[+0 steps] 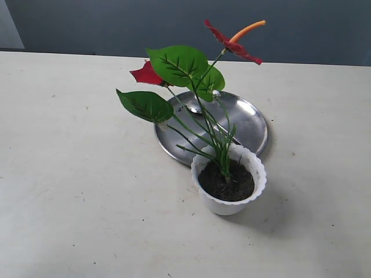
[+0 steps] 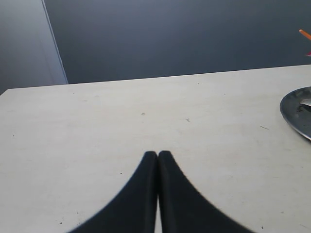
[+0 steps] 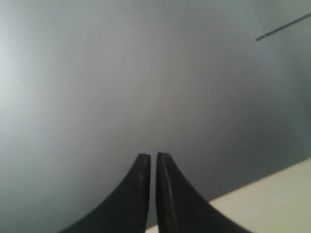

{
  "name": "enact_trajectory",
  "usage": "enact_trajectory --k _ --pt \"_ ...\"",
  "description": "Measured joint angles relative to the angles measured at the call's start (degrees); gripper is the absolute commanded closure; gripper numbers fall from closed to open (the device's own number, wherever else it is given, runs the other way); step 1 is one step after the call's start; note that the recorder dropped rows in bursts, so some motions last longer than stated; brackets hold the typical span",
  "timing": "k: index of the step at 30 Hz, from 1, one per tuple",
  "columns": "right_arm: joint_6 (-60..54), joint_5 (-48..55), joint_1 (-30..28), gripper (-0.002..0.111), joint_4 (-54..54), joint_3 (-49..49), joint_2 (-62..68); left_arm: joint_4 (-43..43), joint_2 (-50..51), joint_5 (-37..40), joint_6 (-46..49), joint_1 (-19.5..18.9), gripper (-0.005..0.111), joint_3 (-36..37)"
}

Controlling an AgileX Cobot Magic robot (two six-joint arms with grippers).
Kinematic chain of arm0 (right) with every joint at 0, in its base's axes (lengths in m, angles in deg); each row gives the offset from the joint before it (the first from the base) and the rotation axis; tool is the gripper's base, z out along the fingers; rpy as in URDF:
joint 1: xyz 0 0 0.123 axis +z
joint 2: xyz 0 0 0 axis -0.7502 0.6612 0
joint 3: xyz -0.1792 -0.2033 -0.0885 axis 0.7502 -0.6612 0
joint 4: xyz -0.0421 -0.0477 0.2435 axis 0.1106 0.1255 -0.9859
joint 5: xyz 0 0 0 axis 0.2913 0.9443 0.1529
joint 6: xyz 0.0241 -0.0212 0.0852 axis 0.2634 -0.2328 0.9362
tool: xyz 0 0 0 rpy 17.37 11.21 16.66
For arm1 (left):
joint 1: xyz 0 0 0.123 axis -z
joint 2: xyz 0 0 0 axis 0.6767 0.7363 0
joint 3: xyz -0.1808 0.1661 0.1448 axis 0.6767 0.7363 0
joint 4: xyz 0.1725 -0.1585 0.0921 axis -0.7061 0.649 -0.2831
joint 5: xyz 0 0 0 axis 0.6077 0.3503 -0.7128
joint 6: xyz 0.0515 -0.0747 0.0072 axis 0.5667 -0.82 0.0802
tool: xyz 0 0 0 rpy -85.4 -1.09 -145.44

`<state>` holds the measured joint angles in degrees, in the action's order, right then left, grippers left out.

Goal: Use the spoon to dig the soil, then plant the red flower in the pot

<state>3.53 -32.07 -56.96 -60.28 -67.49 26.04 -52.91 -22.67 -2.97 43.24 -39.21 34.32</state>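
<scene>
The red flower stood in the pot, low in the middle of the picture, leaning up-left, and my left gripper, pressed together and empty like my right gripper, seemed nearer it.

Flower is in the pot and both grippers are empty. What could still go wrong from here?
1. The red flower leans well off upright out of the pot, its leaves and blooms hanging over the steel plate. Seated only in loose soil, it may sag or tip the small pot.
2. The spoon lies on the plate behind the stems, so reaching for it could snag a leaf and pull the flower out.
</scene>
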Motion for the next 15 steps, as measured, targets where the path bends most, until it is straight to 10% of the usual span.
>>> enact_trajectory --k 15 --pt "-10.79 13.91 0.00 0.102 -1.94 -1.15 0.00 0.00 0.00 0.00 0.00 0.00 0.106 0.00"
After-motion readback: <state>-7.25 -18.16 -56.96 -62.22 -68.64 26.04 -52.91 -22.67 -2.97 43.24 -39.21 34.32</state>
